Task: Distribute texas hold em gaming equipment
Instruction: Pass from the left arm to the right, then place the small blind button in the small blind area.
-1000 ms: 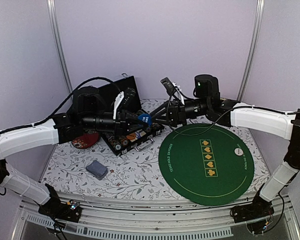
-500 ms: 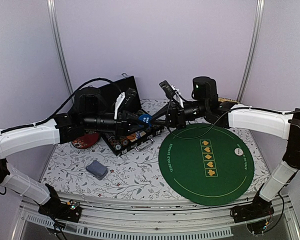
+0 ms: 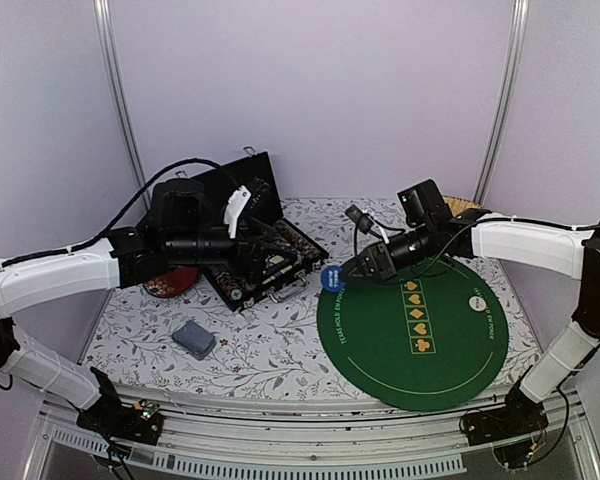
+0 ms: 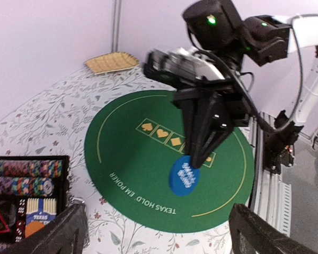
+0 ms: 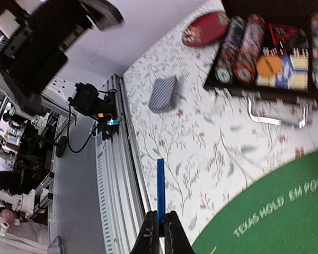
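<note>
Overhead view: a table (image 3: pixel 270 360) under a floral cloth, two white arms reaching in from the sides; the left gripper (image 3: pixel 263 232) hangs over an open black case (image 3: pixel 242 290) at back left, jaws spread and grasping nothing; the right gripper (image 3: pixel 344 272) is clenched on a blue button disc (image 3: pixel 332 279), held at the left rim of a round green mat (image 3: pixel 380 345); a white button disc (image 3: pixel 477 302) lies on the right of the mat; a deck of cards (image 3: pixel 194 338) with grey-blue backs sits on the cloth, well apart from the mat; a dark-red dish (image 3: pixel 172 281) lies just left of the case.

Left wrist view: the left gripper (image 4: pixel 156 211) shows its two dark fingers far apart with nothing between them; beyond, the right gripper (image 4: pixel 200 157) points down, pinching the blue button disc (image 4: pixel 184 175) over the near part of the green mat (image 4: pixel 132 153); the disc is held well clear of the felt; striped poker chips (image 4: pixel 26 177) fill rows in the black case (image 4: pixel 69 180) at left.

Right wrist view: the right gripper (image 5: pixel 159 228) is closed on the blue button disc (image 5: pixel 160 188), seen edge-on and upright; behind it lie the deck of cards (image 5: pixel 163 94), the dark-red dish (image 5: pixel 205 29), and the black case (image 5: pixel 214 82) holding poker chips (image 5: pixel 244 50) and an orange disc (image 5: pixel 269 66).
</note>
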